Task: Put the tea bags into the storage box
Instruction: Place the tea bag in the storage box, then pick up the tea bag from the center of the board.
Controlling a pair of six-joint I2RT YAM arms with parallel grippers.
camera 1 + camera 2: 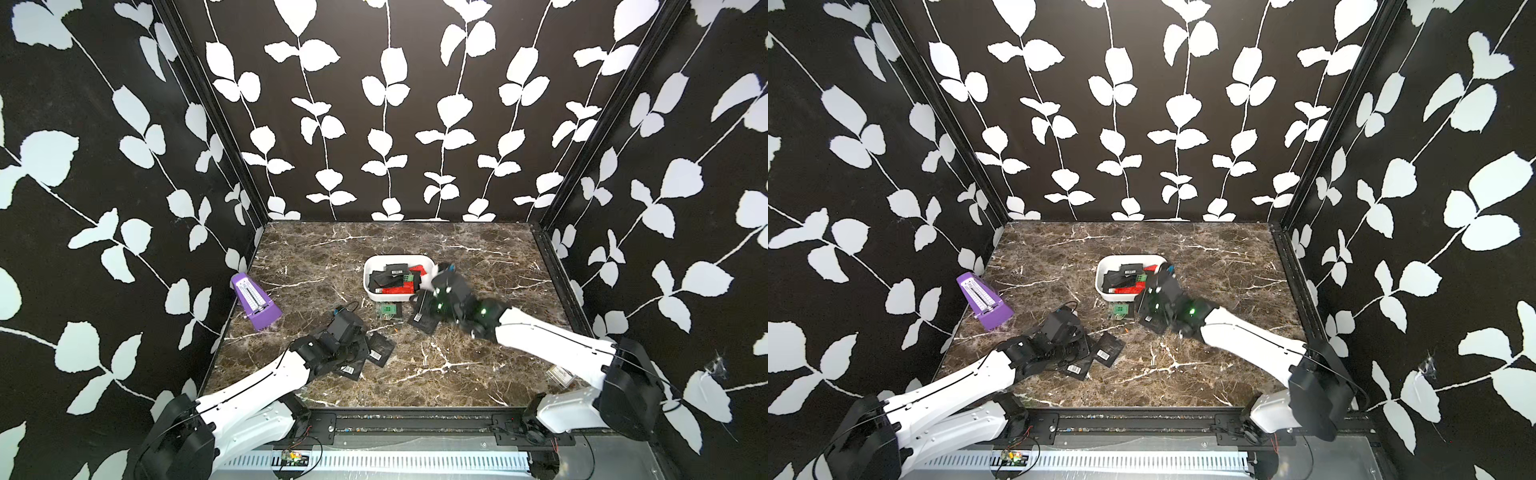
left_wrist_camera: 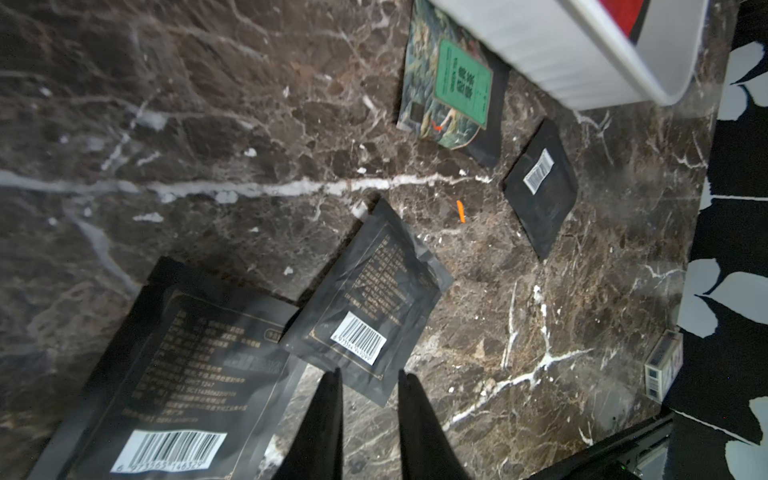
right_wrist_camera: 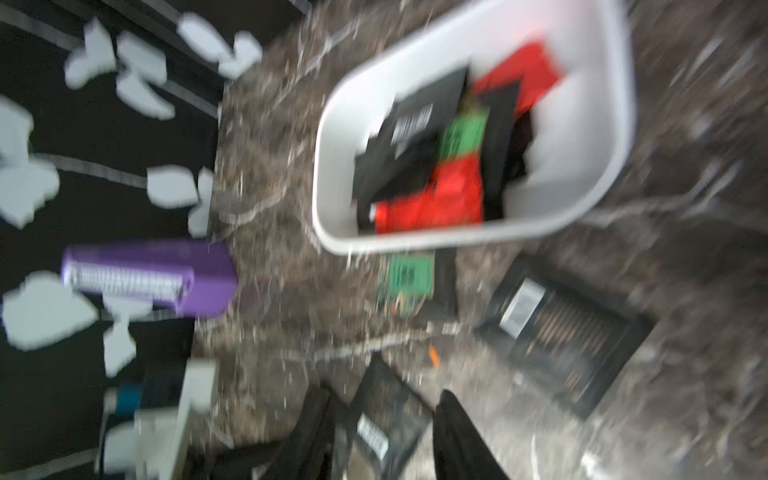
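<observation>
Tea-bag loading partly done: one heap boxed, at least four bags left out.

The storage box mid-table holds a heap of tea bags; the rest lie on the table in front of it. The left wrist view alone shows the left gripper, jaws narrowly apart astride the edge of a black tea bag; both top views hide those tips. The right gripper, blurred, stands open and empty beside the box.
</observation>
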